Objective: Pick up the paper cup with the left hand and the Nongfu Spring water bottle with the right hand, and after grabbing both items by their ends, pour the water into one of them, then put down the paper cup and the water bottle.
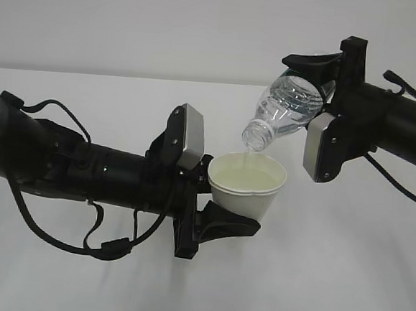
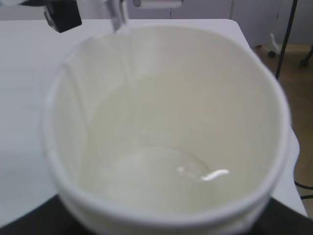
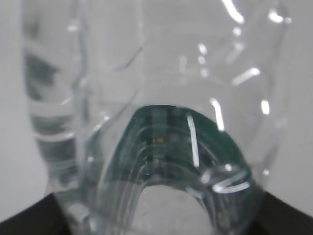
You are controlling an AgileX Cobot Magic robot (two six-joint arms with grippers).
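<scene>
Mid-frame, the left hand [image 1: 222, 200] grips the paper cup [image 1: 247, 182] (part full of water [image 2: 146, 161]). Upper right, the right hand [image 1: 322, 81] clamps the tilted Nongfu Spring water bottle [image 1: 283, 111], pouring.

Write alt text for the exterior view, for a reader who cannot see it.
The right hand tilts the Nongfu Spring water bottle mouth-down, pouring a thin stream of water into the paper cup, which the left hand holds upright above a white table.

The exterior view looks from the front, slightly downward, across the white table [image 1: 342, 281]. The left wrist view peers closely into the paper cup [image 2: 161, 122], which the exterior view shares. The right wrist view presses against the Nongfu Spring water bottle [image 3: 161, 122].
</scene>
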